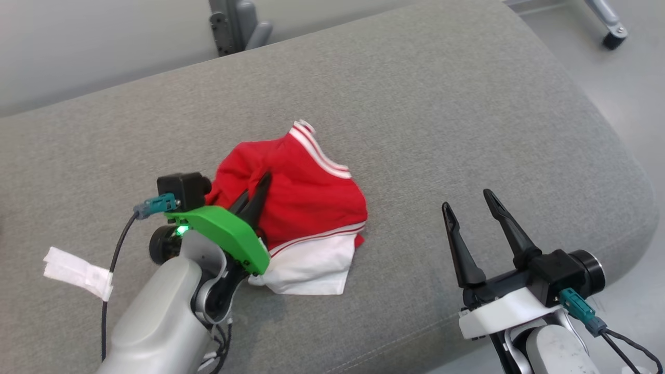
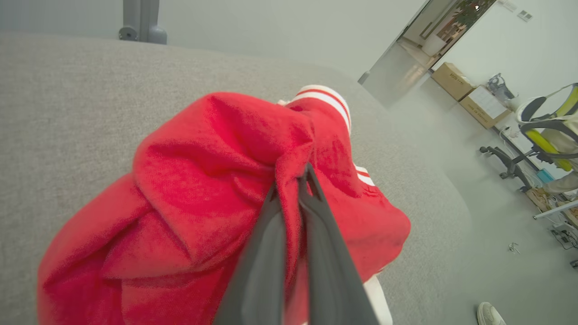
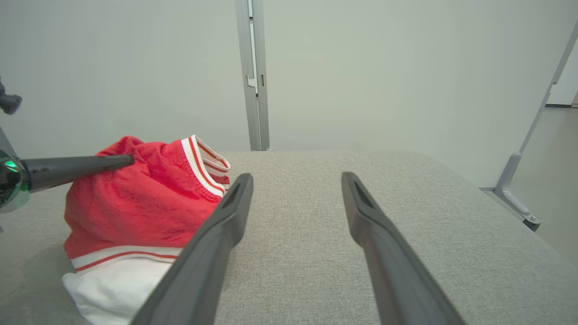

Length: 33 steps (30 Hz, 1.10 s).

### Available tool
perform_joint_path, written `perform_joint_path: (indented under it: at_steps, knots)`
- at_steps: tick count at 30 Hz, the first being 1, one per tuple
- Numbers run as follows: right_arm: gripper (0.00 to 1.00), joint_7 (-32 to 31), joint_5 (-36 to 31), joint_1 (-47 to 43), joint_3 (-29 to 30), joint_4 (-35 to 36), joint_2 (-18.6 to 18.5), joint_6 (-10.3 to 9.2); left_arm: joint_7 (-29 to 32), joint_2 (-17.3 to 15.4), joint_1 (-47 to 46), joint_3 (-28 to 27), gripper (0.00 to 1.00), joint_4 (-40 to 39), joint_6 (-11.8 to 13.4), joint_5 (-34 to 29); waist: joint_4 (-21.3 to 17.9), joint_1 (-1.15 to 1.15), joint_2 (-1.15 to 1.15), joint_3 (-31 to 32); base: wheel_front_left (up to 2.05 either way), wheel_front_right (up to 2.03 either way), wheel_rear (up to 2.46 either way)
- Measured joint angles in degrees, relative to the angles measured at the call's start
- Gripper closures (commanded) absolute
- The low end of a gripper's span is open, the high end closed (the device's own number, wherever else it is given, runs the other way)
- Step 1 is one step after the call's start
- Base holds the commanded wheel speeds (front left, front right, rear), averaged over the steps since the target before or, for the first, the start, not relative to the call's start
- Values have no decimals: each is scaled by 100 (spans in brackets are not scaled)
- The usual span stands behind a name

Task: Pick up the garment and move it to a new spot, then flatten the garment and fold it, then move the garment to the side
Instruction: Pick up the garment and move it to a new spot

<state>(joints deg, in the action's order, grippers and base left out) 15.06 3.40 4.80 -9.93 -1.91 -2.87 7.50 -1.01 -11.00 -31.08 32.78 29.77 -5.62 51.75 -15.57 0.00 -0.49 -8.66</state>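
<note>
Garment (image 1: pixel 311 197): one, between left jaws

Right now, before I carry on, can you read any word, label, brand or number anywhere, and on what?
Nothing legible.
Cardboard boxes: faint marking, too blurred to read.
Garment: stripes, no lettering showing.
White tape: blank.
</note>
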Motion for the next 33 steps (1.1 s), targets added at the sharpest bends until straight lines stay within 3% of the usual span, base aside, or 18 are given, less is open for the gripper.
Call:
perform_joint_path:
  at_steps: [7,8,9,13,18,24,33]
  knots:
    - [0,0,155,23,-172,-1,2,-1,-738,58,-164,-4,100,1524,-90,-188,-424,0,0,-134,0,0,0]
    - [0,-1,155,21,-164,2,1,-1,-795,109,-204,4,73,1642,-102,-164,-459,0,0,-158,0,0,0]
    - [0,-1,154,18,-149,4,0,-1,-813,177,-253,37,0,1729,-130,-131,-474,0,0,-180,0,0,0]
    - [0,-1,99,18,-42,0,0,-1,-1137,238,-411,187,0,1809,-168,-169,-391,0,0,-200,0,0,0]
    - [0,-1,75,7,138,70,2,-1,-1379,-31,-191,7,0,1350,-157,-349,-285,0,0,7,0,0,0]
    - [0,-1,-223,-129,292,172,5,-1,-1413,-277,554,-502,0,119,313,-1025,46,0,0,318,0,0,0]
    - [0,-1,-737,-372,603,252,5,-1,-1413,-548,2193,-1285,0,-1477,802,-1797,710,0,0,717,0,0,0]
